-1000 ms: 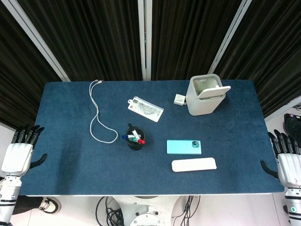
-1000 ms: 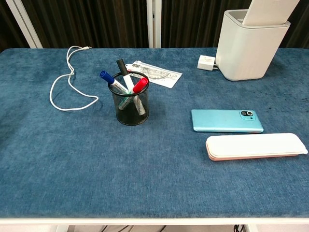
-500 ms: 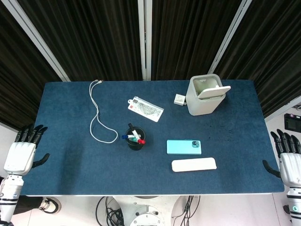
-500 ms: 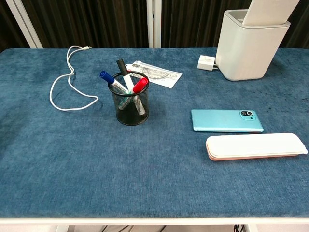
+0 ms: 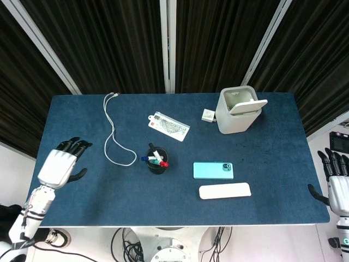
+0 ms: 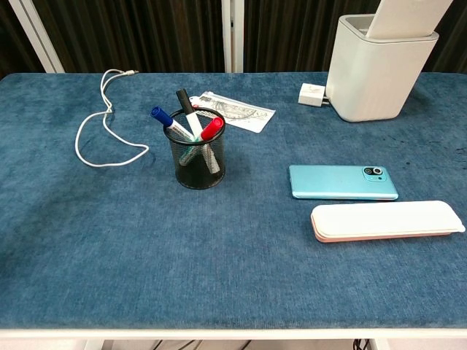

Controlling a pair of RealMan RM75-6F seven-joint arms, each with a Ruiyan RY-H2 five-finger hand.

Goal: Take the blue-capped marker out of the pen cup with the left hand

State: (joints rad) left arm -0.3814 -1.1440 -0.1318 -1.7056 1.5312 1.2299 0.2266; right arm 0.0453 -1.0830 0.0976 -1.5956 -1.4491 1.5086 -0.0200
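The pen cup, a black mesh cylinder, stands upright a little left of the centre of the blue desk. Three markers lean in it. The blue-capped marker slants toward the upper left of the chest view, its cap poking out past the rim on the side nearest the left hand. That lean probably suits a pull from the left, since the cap is free of the black-capped marker and the red-capped marker beside it, though the barrels likely cross lower down inside the mesh.

The left hand hovers over the lower-left part of the desk in the head view, fingers spread and holding nothing, well apart from the cup. It looks poised for a reach to the right, and the task is not yet begun in any gripping sense. The right hand sits at the lower-right edge of the frame, off the desk, fingers extended and empty, seemingly parked out of the way.

A white cable loops on the desk between the left hand and the cup, so a low approach risks snagging it. The teal phone and the white case lie to the right of the cup, clear of the reach.
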